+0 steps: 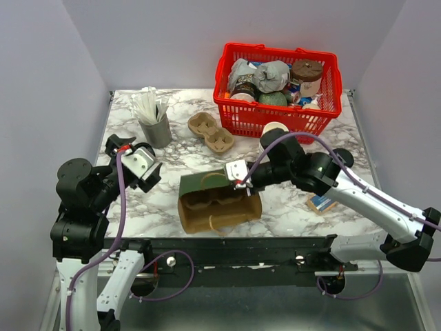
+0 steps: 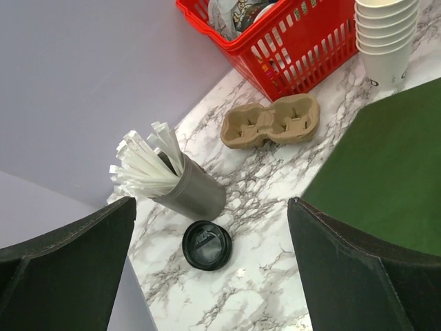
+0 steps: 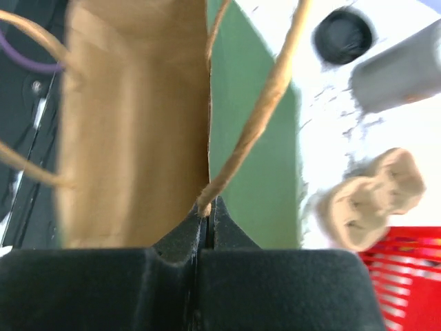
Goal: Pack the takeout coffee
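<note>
A paper bag (image 1: 217, 201), green outside and brown inside, is held tilted near the front edge with its mouth facing the arms. My right gripper (image 1: 241, 181) is shut on the bag's rim and twine handle (image 3: 255, 117); the wrist view shows the jaws (image 3: 207, 207) closed on them. A cardboard cup carrier (image 1: 210, 132) lies behind the bag. A stack of paper cups (image 1: 274, 129) stands by the red basket. My left gripper (image 1: 140, 164) is open and empty above a black lid (image 2: 207, 245).
A red basket (image 1: 275, 79) of mixed goods stands at the back right. A grey cup of white straws (image 1: 155, 124) stands at the back left. A small packet (image 1: 322, 203) lies under my right arm.
</note>
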Robot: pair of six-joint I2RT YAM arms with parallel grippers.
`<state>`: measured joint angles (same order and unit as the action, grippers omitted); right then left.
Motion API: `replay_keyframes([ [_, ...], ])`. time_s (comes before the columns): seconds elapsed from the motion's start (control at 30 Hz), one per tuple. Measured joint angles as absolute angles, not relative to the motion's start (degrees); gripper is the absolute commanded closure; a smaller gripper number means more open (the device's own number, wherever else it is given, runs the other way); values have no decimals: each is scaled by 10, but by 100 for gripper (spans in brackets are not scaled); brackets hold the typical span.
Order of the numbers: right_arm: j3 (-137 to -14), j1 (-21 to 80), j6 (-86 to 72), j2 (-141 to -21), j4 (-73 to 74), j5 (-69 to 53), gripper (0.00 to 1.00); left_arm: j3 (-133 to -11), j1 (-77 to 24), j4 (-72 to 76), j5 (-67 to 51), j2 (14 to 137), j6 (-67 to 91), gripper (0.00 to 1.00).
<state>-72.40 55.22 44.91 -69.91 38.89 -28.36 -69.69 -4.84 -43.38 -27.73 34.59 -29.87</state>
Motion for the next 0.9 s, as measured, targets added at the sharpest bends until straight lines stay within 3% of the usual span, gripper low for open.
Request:
replay_keyframes([
  [0.13,-835,552,440,-744,432,-293,99,-709,-48,-435,-297,360,-290,2],
  [0.2,-869,552,438,-764,448,-297,70,-717,-48,-436,-316,371,-286,2],
  [0.23,-875,552,436,-774,456,-298,60,-720,-48,-440,-328,377,-284,2],
  [0.33,-878,546,430,-809,475,-299,48,-723,-48,-451,-359,392,-279,2],
  [0.43,-881,533,420,-849,495,-300,27,-723,-48,-468,-395,410,-271,2],
  [0.5,-886,522,413,-865,504,-298,1,-723,-48,-478,-420,423,-267,2],
  [0.7,-936,490,398,-842,528,-295,0,-727,-48,-534,-516,472,-265,2],
  [0.9,-946,427,368,-746,537,-305,0,-728,-65,-569,-592,513,-251,4],
])
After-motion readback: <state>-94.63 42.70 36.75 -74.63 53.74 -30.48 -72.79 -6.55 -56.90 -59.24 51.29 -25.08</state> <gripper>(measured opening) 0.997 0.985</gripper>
